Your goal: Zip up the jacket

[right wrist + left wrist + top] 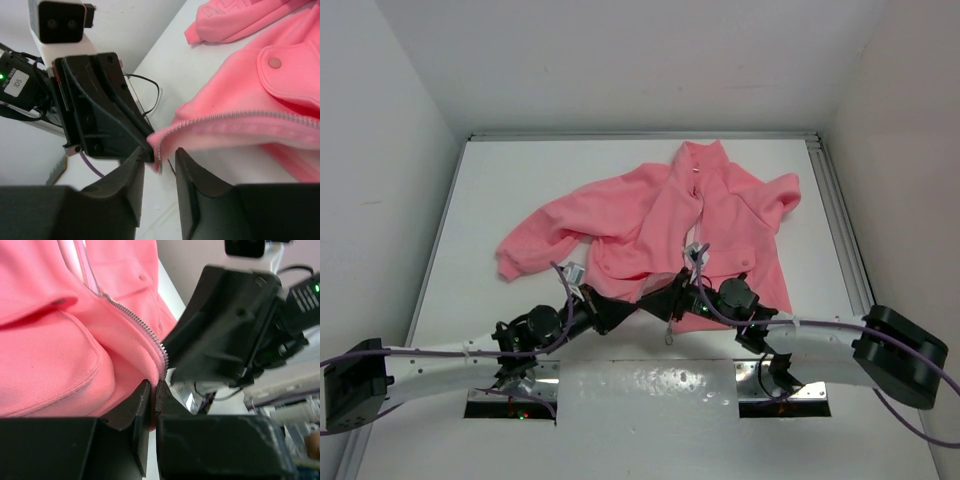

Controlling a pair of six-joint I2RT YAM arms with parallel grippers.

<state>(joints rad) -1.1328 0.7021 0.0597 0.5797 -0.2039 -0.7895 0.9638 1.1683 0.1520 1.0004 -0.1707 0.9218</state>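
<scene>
The salmon-pink jacket (690, 220) lies spread on the white table, collar at the far side, front open. My left gripper (623, 312) is shut on the bottom corner of one front edge. In the left wrist view the jaws (154, 386) pinch the hem just below the metal zipper teeth (142, 325). My right gripper (667, 297) faces it, tips nearly touching. In the right wrist view its fingers (159, 161) are open, and the same hem corner with the zipper end (161, 145) hangs between them. The zipper pull shows in the top view.
White walls enclose the table on the left, the far side and the right. A metal rail (840, 220) runs along the right edge. A thin dark cable (150, 92) loops in the air by the left gripper. One sleeve (535, 240) stretches out to the left.
</scene>
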